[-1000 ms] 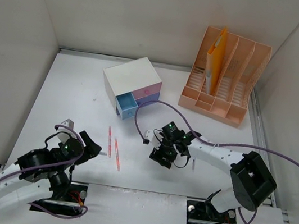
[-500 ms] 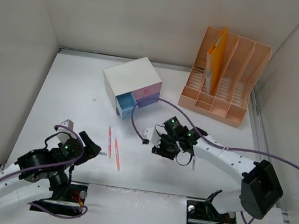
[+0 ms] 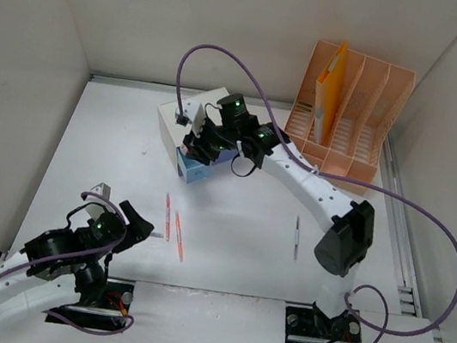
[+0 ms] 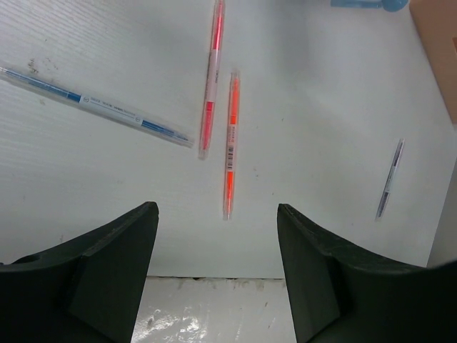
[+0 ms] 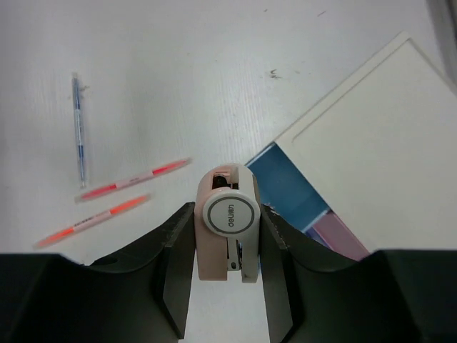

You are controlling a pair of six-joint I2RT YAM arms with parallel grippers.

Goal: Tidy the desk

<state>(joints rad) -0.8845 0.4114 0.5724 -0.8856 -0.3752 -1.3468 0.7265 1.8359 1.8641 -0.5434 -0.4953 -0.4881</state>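
Four pens on the desk [image 3: 112,136]. Toward the near-left corner, left orange pen [image 3: 167,217] and right orange pen [image 3: 178,237] side by side. Beside them one clear blue pen [image 4: 96,107], hidden under the left arm from above. Toward the near-right, one dark pen [image 3: 296,237].

By the middle of the far edge, one white drawer box [image 3: 207,114]. At the far-right corner, one peach file rack [image 3: 352,161] with one orange folder [image 3: 331,83] upright inside.

Right tool [image 5: 227,211] clamped on one small pink device [image 5: 227,246], possibly a stapler, above the box's drawers and covering part of the box front. Left tool [image 4: 214,214] wide and empty near the near-left corner.
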